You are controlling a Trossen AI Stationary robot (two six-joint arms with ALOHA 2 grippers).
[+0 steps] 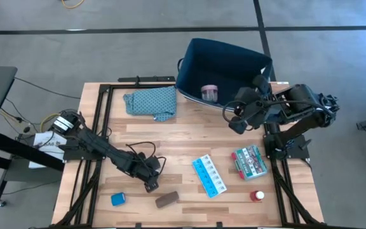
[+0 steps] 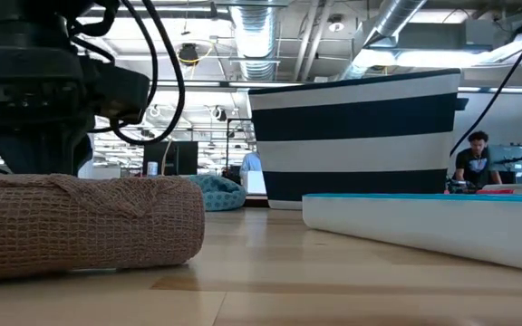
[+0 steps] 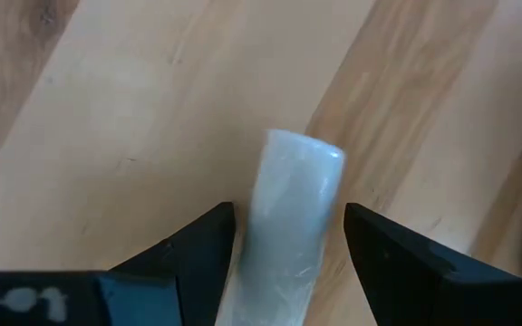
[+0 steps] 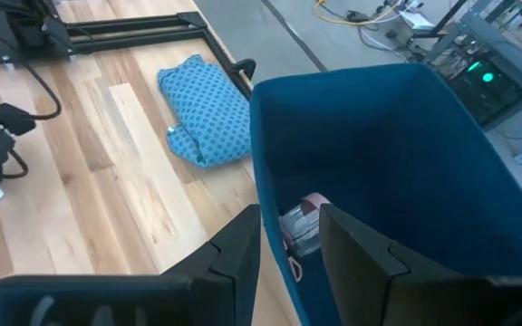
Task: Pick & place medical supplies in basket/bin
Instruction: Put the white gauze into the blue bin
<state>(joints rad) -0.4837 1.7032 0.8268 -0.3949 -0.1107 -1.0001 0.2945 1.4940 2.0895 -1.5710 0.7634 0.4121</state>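
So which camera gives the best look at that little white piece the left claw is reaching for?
The left wrist view: the white piece lies on the wood between the left gripper's open fingers. From overhead the gripper hides it. The right wrist view catches a small white bit far off; the low view shows none of it.

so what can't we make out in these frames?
- White piece: its near end runs off the left wrist view's edge between the left gripper jaws; contact unclear.
- Pink-lidded clear jar in the bin: partly behind the right gripper fingers.
- Pill organiser: compartments unseen in the low view.
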